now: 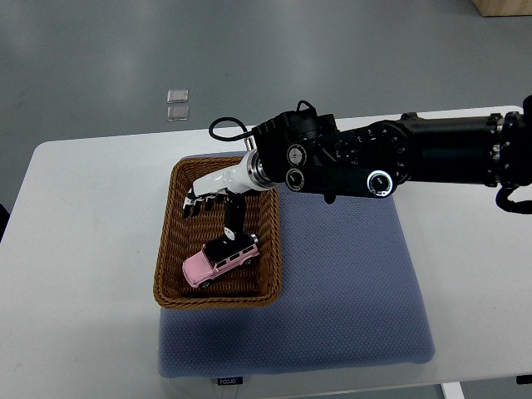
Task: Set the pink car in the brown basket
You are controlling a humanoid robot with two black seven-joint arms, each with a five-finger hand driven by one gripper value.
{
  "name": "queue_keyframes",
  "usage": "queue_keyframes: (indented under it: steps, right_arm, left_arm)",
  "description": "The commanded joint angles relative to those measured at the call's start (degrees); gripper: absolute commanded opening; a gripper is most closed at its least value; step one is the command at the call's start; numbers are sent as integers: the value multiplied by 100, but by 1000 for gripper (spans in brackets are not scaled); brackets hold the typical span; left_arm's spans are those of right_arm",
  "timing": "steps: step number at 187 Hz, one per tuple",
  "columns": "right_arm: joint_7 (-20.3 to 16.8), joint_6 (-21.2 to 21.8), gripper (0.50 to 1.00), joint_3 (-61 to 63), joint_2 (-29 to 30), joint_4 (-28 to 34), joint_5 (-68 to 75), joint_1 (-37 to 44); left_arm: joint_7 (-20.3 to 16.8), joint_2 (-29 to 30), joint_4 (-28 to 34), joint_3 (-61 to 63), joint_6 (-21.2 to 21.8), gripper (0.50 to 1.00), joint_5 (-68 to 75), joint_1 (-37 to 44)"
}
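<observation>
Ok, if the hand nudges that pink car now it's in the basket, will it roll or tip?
The pink car looks rigid and sits on its wheels, so it may roll lengthwise. The brown basket has a woven, bumpy floor and raised walls, likely stopping it quickly. It seems boxy and tall, so a sideways push from the right hand might tip it.

— Any print you can read?
— Only a small dark tag [228,381] on the blue mat [349,283], at its edge toward the near side of the surface [75,249]. White letters, too small to make out.
— Nothing else?
— Nothing.
</observation>
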Motion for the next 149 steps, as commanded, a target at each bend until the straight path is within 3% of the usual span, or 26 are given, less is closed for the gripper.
queue_keyframes:
  steps: [1,41,74,102,149]
  right_arm:
    - [9,-1,895,245,-88,-73,5,34]
    - [27,-81,893,1388,-800,-600,199,-388]
    - [325,-616,893,3013,-1503,-662,638,-1512]
    - [668,-1240,893,4639,-1565,-662,779,-2751]
    - [1081,-1311,895,6749,-1415,-679,823,-4088]
  left_arm:
    - [0,0,1,0,0,1000,0,0]
    - [0,0,1,0,0,1000,0,0]
    - [0,0,1,0,0,1000,0,0]
    - [0,0,1,0,0,1000,0,0]
    - [0,0,-8,0,0,1000,0,0]
